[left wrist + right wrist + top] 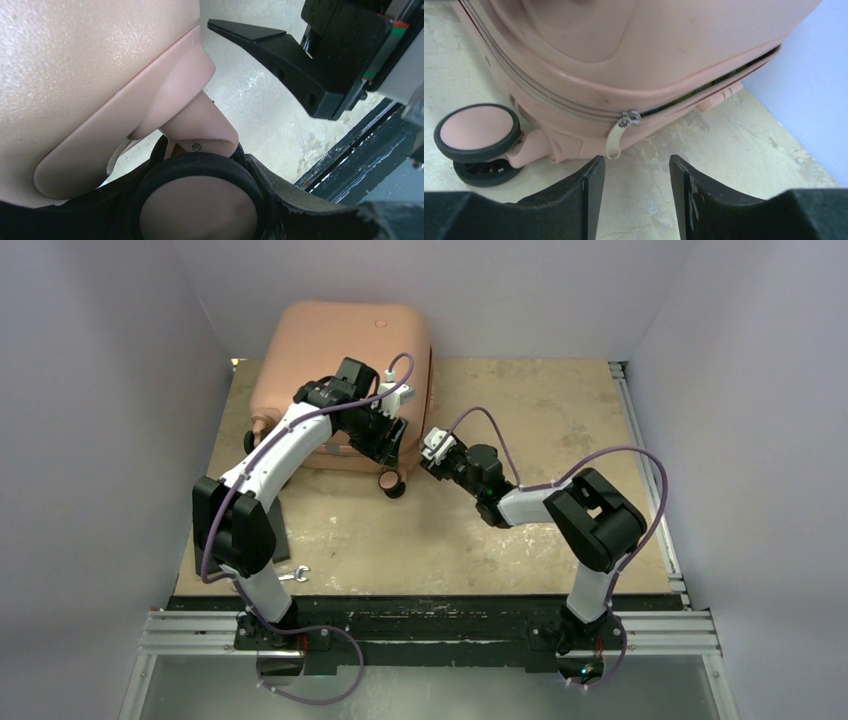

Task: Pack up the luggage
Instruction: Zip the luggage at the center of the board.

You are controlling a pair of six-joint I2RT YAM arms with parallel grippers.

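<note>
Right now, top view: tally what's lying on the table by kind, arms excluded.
Suitcase: 1
Wrench: 1
Flat black pad, partly hidden by the left arm: 1
Total: 3

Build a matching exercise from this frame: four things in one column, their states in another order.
1. salmon-pink hard-shell suitcase
2. silver metal zipper pull
3. small silver metal tool
4. right hand

a. lies flat, well apart from the suitcase
b. open, holding nothing
c. partly unzipped
d. dangles from the seam

Pairs: 1-c, 2-d, 3-a, 4-b
</note>
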